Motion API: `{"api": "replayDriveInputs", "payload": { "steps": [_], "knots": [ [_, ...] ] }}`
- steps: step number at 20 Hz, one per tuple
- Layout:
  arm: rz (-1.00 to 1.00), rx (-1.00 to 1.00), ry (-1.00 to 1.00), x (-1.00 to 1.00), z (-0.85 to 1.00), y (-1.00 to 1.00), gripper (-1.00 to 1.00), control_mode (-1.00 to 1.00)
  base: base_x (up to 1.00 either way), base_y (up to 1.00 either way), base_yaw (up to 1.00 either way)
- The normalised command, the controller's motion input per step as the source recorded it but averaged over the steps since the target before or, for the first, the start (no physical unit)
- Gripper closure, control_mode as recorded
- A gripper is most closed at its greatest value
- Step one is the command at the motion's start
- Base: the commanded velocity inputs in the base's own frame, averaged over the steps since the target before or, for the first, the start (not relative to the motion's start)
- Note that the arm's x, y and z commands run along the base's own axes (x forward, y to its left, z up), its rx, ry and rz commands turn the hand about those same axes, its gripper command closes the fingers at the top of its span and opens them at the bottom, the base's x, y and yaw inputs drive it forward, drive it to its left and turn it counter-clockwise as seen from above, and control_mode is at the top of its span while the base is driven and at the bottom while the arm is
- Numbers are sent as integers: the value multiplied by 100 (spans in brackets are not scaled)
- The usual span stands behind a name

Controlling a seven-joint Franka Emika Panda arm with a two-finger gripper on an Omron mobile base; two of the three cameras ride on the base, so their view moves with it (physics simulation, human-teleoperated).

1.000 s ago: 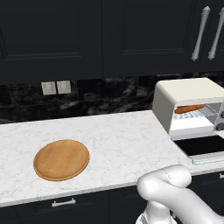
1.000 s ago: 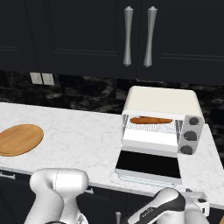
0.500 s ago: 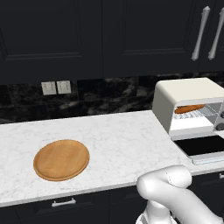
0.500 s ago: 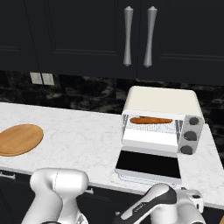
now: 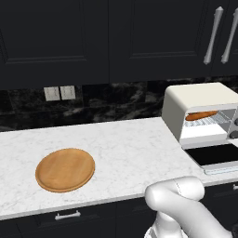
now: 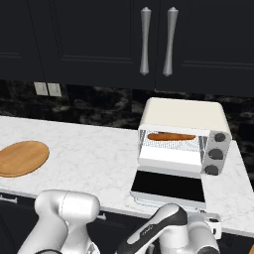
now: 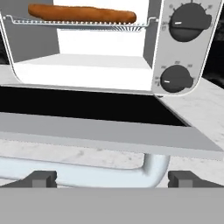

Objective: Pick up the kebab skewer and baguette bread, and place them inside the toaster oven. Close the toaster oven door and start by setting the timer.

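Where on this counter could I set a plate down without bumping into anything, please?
Bare marble lies between the round wooden board and the toaster oven. The oven end is crowded: its door lies open flat over the counter, with the open gripper at the handle.

Both base views are looking forward and down over the counter [image 5: 125,144], sharing the toaster oven [image 6: 183,134] from left and right. The hand view is sitting low, facing its open door [image 7: 109,131] closely.

I'm looking at a home kitchen: a white marble counter [image 5: 116,144] under dark wall cabinets [image 6: 99,39] with silver handles, a black stone backsplash, a round wooden board [image 5: 65,169], a toaster oven [image 6: 183,136] far right.
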Motion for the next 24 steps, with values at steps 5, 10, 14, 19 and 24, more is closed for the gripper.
{"api": "replayDriveInputs", "payload": {
  "steps": [5, 10, 14, 19, 24],
  "knots": [
    [-2, 0, 1, -22, -8, -27, -100, -100, 0, 0, 0],
    [0, -2, 0, 0, -29, 0, -100, -100, 0, 0, 0],
    [0, -2, 0, 21, -11, 9, -100, -100, 0, 0, 0],
    [-1, 0, 0, 43, 0, 16, -100, -100, 0, 0, 0],
    [0, -1, 0, 26, -8, 6, -100, -100, 0, 0, 0]
  ]
}}
